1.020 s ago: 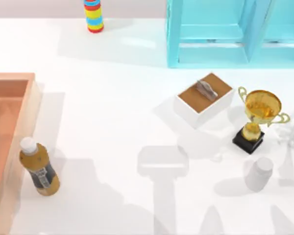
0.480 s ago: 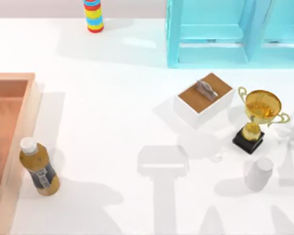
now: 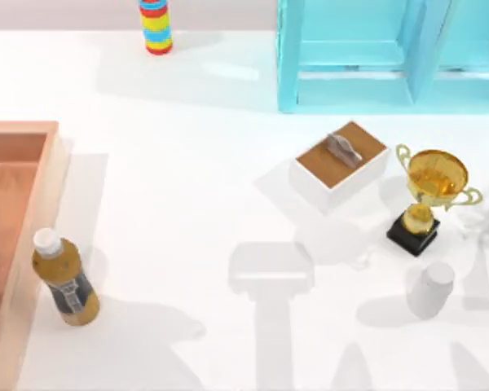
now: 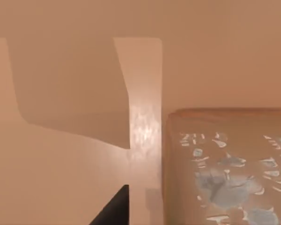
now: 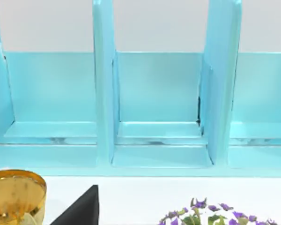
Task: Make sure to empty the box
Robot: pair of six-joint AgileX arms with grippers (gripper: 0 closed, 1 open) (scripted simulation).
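Beside the box (image 3: 24, 269) stands a bottle (image 3: 63, 281); either gripper's state I cannot tell.

Bottle (image 3: 64, 279) just beside box (image 3: 34, 269) wall, open table (image 3: 187, 204) centre, trophy (image 3: 429, 199) right.

Orange-brown box (image 3: 8, 212), turquoise rack (image 3: 375, 57), gold trophy (image 3: 430, 183).
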